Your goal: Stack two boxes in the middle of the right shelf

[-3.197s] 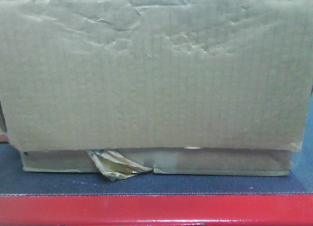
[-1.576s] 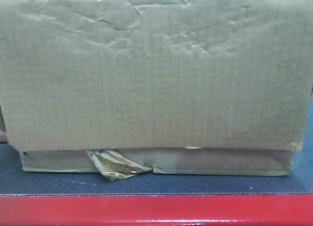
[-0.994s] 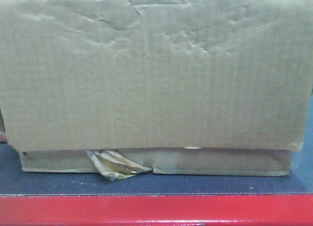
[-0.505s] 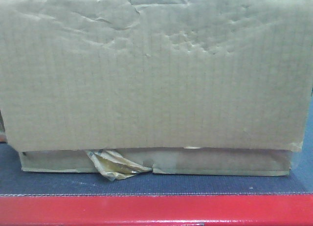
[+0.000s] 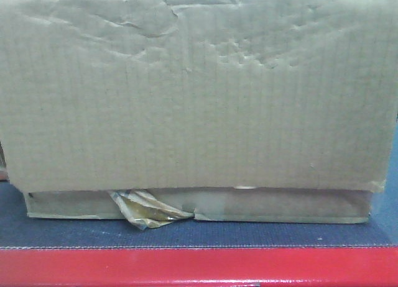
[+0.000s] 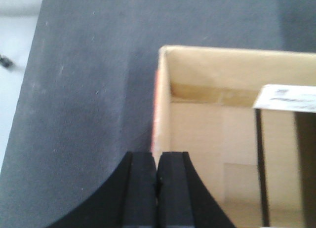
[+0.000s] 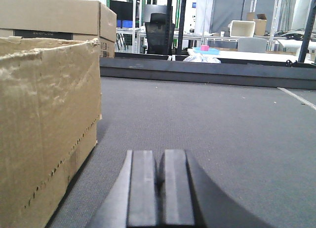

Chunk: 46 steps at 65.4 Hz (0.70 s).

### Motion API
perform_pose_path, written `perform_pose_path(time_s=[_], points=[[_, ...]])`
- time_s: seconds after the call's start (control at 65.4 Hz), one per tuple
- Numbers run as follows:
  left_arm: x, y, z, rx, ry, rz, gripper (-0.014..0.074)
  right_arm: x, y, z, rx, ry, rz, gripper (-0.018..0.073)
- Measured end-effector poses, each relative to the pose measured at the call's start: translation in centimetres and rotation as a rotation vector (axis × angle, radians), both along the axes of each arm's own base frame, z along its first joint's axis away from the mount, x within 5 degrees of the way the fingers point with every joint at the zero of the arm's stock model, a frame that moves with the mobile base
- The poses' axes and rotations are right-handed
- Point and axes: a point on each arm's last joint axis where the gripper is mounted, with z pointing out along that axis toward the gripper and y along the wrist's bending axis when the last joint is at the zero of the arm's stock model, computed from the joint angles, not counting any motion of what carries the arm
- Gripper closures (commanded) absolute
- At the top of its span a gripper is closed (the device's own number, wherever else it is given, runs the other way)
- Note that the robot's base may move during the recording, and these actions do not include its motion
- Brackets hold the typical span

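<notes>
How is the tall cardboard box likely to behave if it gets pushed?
The tall box will probably flex, since its front wall is wrinkled and dented. Sitting on the shallow box, which it overhangs, it may well slide or tip rather than stay put.

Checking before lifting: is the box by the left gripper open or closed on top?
Open: the box shows its inner walls from above.

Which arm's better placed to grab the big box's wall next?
Left, likely: the left gripper hangs over the open box, in line with its side wall's rim. The right gripper sits low over the mat beside the box, clear of it. Both look shut.
</notes>
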Motion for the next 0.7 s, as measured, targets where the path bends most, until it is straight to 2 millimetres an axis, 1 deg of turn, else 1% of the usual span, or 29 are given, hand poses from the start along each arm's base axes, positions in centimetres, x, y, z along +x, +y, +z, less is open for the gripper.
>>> perform_pose_path(time_s=[0.092,0.138,0.199,0.26,0.566,0.642,0.704], points=[[0.5,0.2,-0.7,-0.003,0.023,-0.003,0.0319,0.0,0.0,0.0,0.000,0.000,0.000,0.0724],[0.8,0.3,-1.1,-0.009,0.036,-0.003,0.0264,0.0,0.0,0.0,0.000,0.000,0.000,0.0724],[1.1,0.4,-1.6,-0.016,0.050,-0.003,0.0221,0.0,0.0,0.0,0.000,0.000,0.000,0.0724],[1.7,0.5,-2.2,-0.020,0.061,-0.004,0.0219,0.0,0.0,0.0,0.000,0.000,0.000,0.0724],[4.5,1.3,-6.0,-0.025,0.130,-0.033,0.0311,0.0,0.0,0.0,0.000,0.000,0.000,0.0724],[4.8,1.4,-6.5,-0.027,0.141,-0.034,0.0393,0.0,0.0,0.0,0.000,0.000,0.000,0.0724],[4.8,1.4,-6.5,-0.027,0.143,-0.035,0.0523,0.0,0.0,0.0,0.000,0.000,0.000,0.0724]])
